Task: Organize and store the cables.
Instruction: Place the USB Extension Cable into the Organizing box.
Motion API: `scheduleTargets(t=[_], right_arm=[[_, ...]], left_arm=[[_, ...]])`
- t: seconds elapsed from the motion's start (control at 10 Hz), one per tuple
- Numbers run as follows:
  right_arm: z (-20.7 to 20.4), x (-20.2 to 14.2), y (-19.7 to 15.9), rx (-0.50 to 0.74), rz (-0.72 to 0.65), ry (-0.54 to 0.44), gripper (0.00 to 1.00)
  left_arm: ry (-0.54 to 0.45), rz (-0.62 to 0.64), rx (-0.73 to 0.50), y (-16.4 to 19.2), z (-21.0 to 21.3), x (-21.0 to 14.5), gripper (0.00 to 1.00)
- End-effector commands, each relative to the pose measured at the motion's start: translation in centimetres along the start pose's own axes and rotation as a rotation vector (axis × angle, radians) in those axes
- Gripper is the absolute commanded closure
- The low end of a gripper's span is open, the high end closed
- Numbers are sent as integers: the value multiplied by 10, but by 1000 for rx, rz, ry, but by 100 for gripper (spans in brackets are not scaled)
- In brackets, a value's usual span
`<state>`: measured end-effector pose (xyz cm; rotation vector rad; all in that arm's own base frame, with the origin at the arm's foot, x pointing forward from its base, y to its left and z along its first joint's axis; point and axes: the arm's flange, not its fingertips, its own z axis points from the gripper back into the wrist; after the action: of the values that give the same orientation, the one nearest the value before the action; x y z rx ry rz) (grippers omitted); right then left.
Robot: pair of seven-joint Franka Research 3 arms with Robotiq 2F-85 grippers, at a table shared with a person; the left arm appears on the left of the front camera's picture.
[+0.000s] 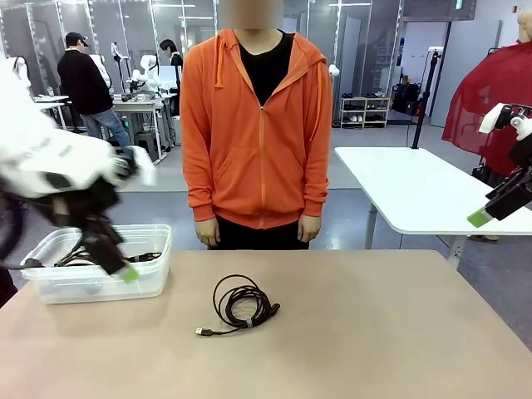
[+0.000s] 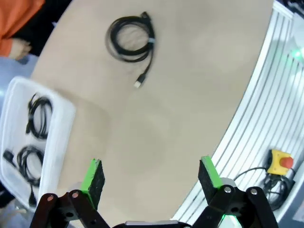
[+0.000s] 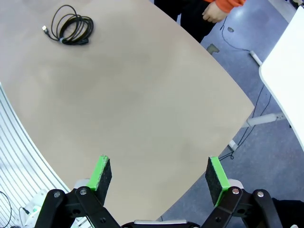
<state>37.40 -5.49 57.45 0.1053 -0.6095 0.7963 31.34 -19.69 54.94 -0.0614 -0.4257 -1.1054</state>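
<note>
the beige table runs off the bottom and sides of the front view. behind its far edge stands one person in an orange hoodie, both hands hanging at the hem.

the left arm is smeared by motion blur in the front view, so its outline is hard to read; its left gripper hangs in front of the near wall of one clear plastic bin at the table's left end. in its wrist view the two green pads stand wide apart with nothing between them. the right gripper is cut off by the right edge of the front view, raised off to the table's right; its wrist view shows its fingers spread wide and empty over bare tabletop.

inside the bin, the left wrist view shows two coiled black cables, partly blurred; a third cannot be ruled out. one more coiled cable lies loose near the middle of the table, its small connector trailing toward the robot's side.
</note>
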Motion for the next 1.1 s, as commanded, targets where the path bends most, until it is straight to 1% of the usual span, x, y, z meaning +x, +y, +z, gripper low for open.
scheduleTargets(t=[0.0, 0.1, 0.2, 0.3, 0.4, 0.5, 0.6, 0.7, 1.0], right_arm=[[0, 3, -3, -1, -9, 3, 0], [0, 3, -3, -1, -9, 3, 0], [0, 3, -3, -1, -9, 3, 0], [0, 3, -3, -1, -9, 3, 0], [0, 3, -3, -1, -9, 3, 0], [0, 3, -3, -1, -9, 3, 0], [0, 3, -3, -1, -9, 3, 0], [0, 3, -3, -1, -9, 3, 0], [0, 3, -3, -1, -9, 3, 0]], left_arm=[[113, -64, 68, 22, -40, 53, 0], [103, -106, 44, 17, -59, 64, 0], [103, -151, 52, 9, -81, 81, 0], [110, -197, 29, 1, -101, 89, 0], [82, -235, 8, -1, -117, 101, 0], [87, -228, -3, -3, -120, 98, 0], [99, -270, -23, -5, -118, 96, 0], [104, -212, -12, -7, -122, 96, 0], [107, -226, -17, -8, -126, 98, 0]])
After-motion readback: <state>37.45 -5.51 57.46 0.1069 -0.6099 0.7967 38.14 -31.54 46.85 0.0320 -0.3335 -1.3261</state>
